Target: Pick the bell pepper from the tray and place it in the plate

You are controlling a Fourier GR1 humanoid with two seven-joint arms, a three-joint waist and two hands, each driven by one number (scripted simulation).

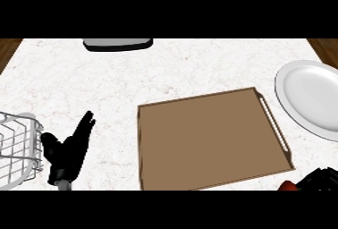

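i report from the head view. the brown tray [211, 138] lies at the middle of the white marbled counter [99, 85], turned a little askew, with a pale handle along its right side; its floor is bare. the white plate [307, 96] sits to the right of the tray, near but apart from it, cut by the view's right edge, and nothing lies on the part i can see. the bell pepper [288, 186] shows only as a small red patch at the lower right, outside the tray and just past its near right corner. the right hand [322, 179] is bunched there against the pepper, fingers curled about it and hiding most of it; i record it as grasping the pepper. the left hand [68, 150] stands at the lower left, released, fingers straight and pointing away, between the tray and a white wire basket [16, 150], just beside the basket. a dark, grey-topped object [117, 44] lies at the counter's far edge; i cannot tell what it is.
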